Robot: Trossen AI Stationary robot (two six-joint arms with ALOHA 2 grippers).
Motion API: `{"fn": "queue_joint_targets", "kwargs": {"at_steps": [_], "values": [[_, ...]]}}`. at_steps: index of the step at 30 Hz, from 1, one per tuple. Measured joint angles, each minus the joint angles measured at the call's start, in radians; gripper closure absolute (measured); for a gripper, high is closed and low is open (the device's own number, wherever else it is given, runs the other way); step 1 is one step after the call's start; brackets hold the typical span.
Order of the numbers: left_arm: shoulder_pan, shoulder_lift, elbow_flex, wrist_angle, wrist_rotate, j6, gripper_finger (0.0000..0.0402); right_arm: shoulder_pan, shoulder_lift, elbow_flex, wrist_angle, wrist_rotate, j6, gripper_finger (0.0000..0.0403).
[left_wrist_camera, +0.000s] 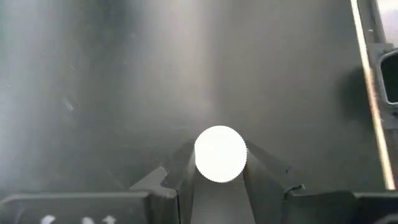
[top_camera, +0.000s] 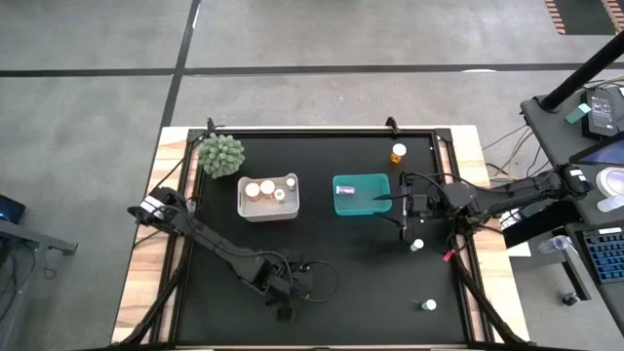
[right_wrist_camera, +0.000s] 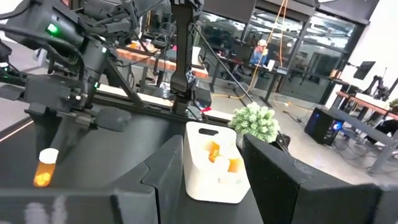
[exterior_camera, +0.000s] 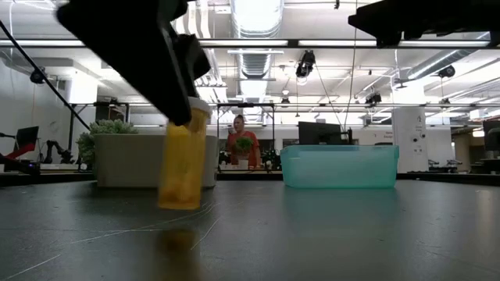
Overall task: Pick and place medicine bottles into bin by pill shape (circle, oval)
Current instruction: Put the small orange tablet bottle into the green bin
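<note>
Amber-bodied bottle (exterior_camera: 183,160) with a white cap is the item in hand; step judged as carry, after pick-up and before drop.

High view: left gripper (top_camera: 284,290) sits low over the near middle of the black mat (top_camera: 341,292), its load hidden under the arm. White tub (top_camera: 267,198) already holds four capped bottles; teal tub (top_camera: 362,194) stands just beside it, with one small item inside. Right gripper (top_camera: 411,210) hangs near the teal tub's right end. Loose bottles: one (top_camera: 398,152) at the far edge, one (top_camera: 417,245) near the right arm, one (top_camera: 428,305) at the near right. Green plant (top_camera: 222,154) sits at the far left.

Low view: the amber-bodied bottle hangs clear of the mat, slightly tilted, clamped at the cap end by dark fingers. Both tubs lie well beyond it.

Left wrist view: the white cap (left_wrist_camera: 220,154) sits pinched between the two fingers (left_wrist_camera: 177,171), touching both sides.

Right wrist view: right fingers (right_wrist_camera: 168,171) stand apart with nothing between them; the white tub, plant and the held bottle are visible ahead.

Pill shape cannot be read here. Next move, as judged: travel far-ward to the matching tub, centre over its opening, then release.
</note>
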Motion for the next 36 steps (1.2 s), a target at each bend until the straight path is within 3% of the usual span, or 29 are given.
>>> {"fn": "queue_joint_targets", "kwargs": {"at_steps": [10, 16, 25, 31, 36], "values": [[0.162, -0.054, 0.067, -0.034, -0.038, 0.248, 0.0306, 0.0, -0.042, 0.001, 0.0, 0.001, -0.005, 0.0243], [0.324, -0.054, 0.102, 0.105, -0.042, 0.389, 0.0305, 0.0, -0.092, 0.001, -0.051, 0.001, -0.01, 0.0243], [0.512, -0.05, 0.104, 0.277, -0.042, 0.447, 0.0305, 0.0, -0.152, 0.001, -0.079, 0.004, -0.049, 0.0243], [0.558, -0.05, 0.118, 0.311, -0.012, 0.499, 0.0305, 0.0, -0.158, 0.001, -0.074, 0.081, -0.094, 0.0243], [0.576, -0.037, 0.134, 0.325, -0.01, 0.503, 0.0306, 0.0, -0.157, 0.016, -0.054, 0.086, -0.124, 0.0243]]}}
